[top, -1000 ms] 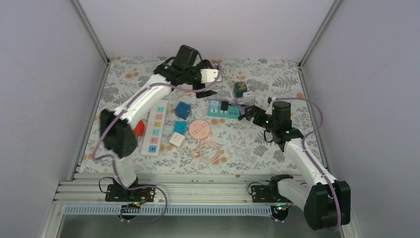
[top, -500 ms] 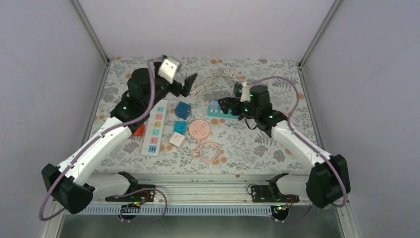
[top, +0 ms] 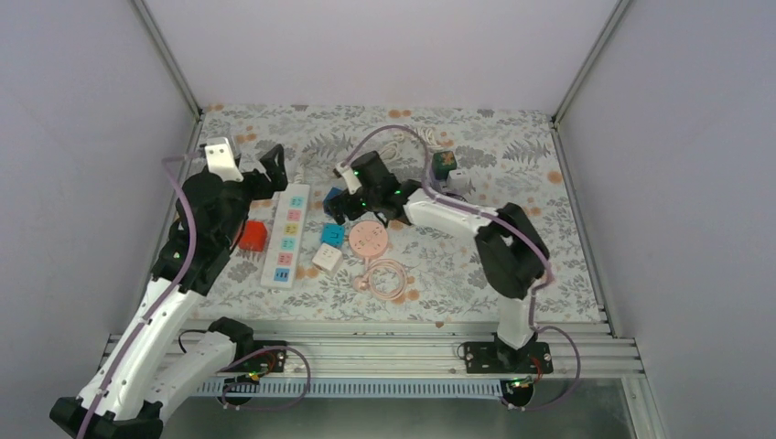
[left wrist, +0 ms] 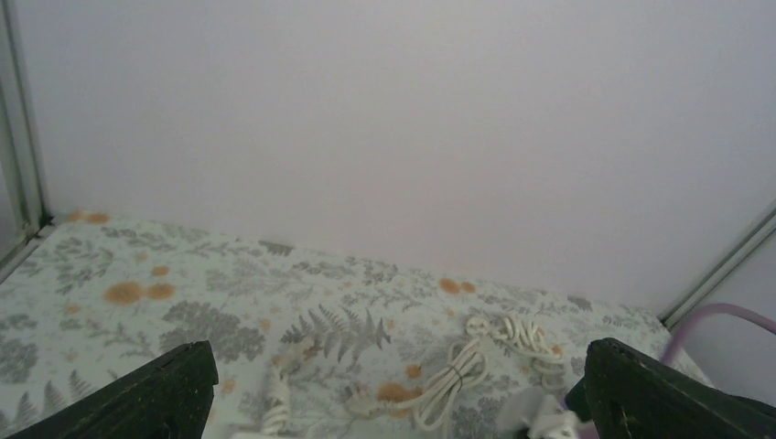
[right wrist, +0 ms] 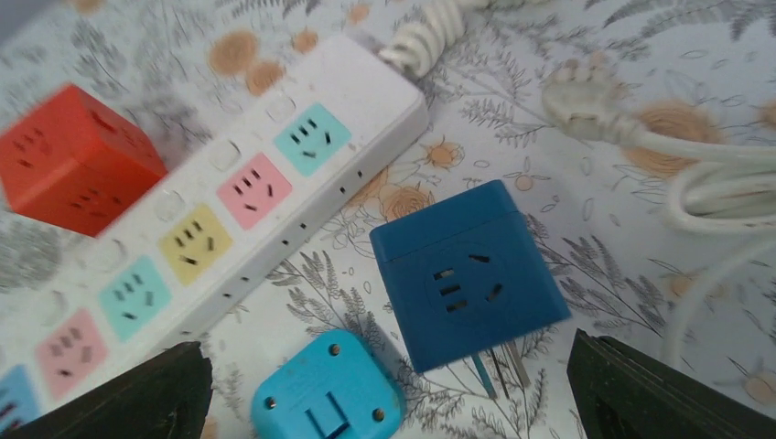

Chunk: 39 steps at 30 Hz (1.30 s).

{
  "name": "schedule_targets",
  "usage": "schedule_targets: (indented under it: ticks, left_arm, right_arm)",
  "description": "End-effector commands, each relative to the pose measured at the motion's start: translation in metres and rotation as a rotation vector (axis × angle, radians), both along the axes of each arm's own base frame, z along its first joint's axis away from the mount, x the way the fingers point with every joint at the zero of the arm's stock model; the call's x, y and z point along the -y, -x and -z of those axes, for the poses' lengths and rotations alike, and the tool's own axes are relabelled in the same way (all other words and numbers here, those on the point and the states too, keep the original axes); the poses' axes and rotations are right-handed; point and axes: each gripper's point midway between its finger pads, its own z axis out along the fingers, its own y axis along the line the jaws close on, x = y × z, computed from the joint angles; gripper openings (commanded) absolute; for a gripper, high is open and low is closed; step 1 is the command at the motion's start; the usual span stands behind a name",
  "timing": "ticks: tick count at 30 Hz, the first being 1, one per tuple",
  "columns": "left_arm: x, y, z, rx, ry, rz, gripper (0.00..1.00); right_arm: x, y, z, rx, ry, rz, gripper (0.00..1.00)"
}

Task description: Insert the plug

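Observation:
A white plug [right wrist: 586,101] on a coiled white cable [left wrist: 458,375] lies on the flowered mat at the back. The white power strip [top: 286,233] with coloured sockets lies left of centre. A dark blue cube adapter [right wrist: 467,274] lies on its side with its prongs showing. My right gripper [top: 340,203] hovers open just above that cube and a light blue adapter [right wrist: 325,393], holding nothing. My left gripper [top: 264,172] is raised over the strip's far end, open and empty, facing the back wall. In its wrist view the left gripper [left wrist: 393,402] frames the cable far off.
A red cube [top: 253,236] sits left of the strip and a white cube [top: 327,257] right of it. A pink round socket [top: 369,239] and a coiled pink cable [top: 389,277] lie nearer me. A green cube [top: 445,163] stands at the back right. Walls close three sides.
The left arm has swung from the back middle over to the left side. The right arm has swept left from the teal strip to above the dark blue cube. Both grippers stayed open.

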Motion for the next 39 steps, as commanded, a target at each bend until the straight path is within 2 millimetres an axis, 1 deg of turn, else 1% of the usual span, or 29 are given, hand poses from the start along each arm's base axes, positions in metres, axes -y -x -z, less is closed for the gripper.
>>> schedule_targets:
  ticks: [1, 3, 4, 7, 12, 16, 21, 23, 27, 28, 31, 33, 35, 37, 39]
  left_arm:
    - [-0.009, 0.007, 0.038, -0.116, -0.019, -0.033, 1.00]
    - [-0.009, 0.010, 0.043, -0.124, -0.025, -0.024, 1.00]
    - [-0.009, 0.011, 0.046, -0.126, -0.027, -0.024, 1.00]
    - [-0.008, 0.012, 0.052, -0.135, -0.037, -0.011, 1.00]
    - [-0.005, 0.011, 0.054, -0.142, -0.037, 0.008, 1.00]
    - [0.000, 0.009, 0.056, -0.146, -0.027, 0.036, 1.00]
    - [0.000, 0.009, 0.059, -0.157, -0.007, 0.033, 1.00]
    - [0.001, 0.009, 0.061, -0.169, -0.004, 0.039, 1.00]
    - [0.002, 0.008, 0.068, -0.200, 0.002, 0.040, 1.00]
    - [0.003, 0.007, 0.069, -0.206, 0.001, 0.044, 1.00]
    - [0.009, 0.008, 0.071, -0.210, 0.004, 0.075, 1.00]
    - [0.012, 0.007, 0.071, -0.210, 0.012, 0.090, 1.00]
    - [0.014, 0.006, 0.075, -0.221, 0.020, 0.100, 1.00]
    - [0.016, 0.005, 0.077, -0.231, 0.031, 0.111, 1.00]
    - [0.020, 0.005, 0.081, -0.241, 0.045, 0.127, 1.00]
  right_arm:
    - [-0.006, -0.022, 0.019, 0.110, 0.160, -0.036, 1.00]
    - [-0.014, -0.030, 0.024, 0.125, 0.190, -0.071, 1.00]
    - [-0.020, -0.029, 0.033, 0.099, 0.210, -0.107, 1.00]
    - [-0.023, -0.033, 0.061, 0.025, 0.293, -0.115, 0.94]
    - [-0.016, -0.034, 0.071, 0.045, 0.334, -0.115, 0.96]
    - [-0.019, -0.034, 0.082, 0.052, 0.355, -0.160, 0.94]
    - [-0.025, -0.037, 0.086, 0.100, 0.360, -0.219, 0.81]
    - [-0.029, -0.038, 0.083, 0.114, 0.352, -0.246, 0.74]
    - [-0.035, -0.041, 0.075, 0.146, 0.330, -0.262, 0.54]
    - [-0.035, -0.042, 0.072, 0.155, 0.324, -0.261, 0.50]
    - [-0.035, -0.046, 0.057, 0.194, 0.279, -0.250, 0.45]
    - [-0.034, -0.049, 0.038, 0.241, 0.223, -0.236, 0.44]
    - [-0.031, -0.048, 0.012, 0.301, 0.150, -0.221, 0.44]
    - [-0.028, -0.040, -0.014, 0.361, 0.071, -0.229, 0.44]
    - [-0.023, -0.029, -0.035, 0.414, 0.004, -0.237, 0.44]
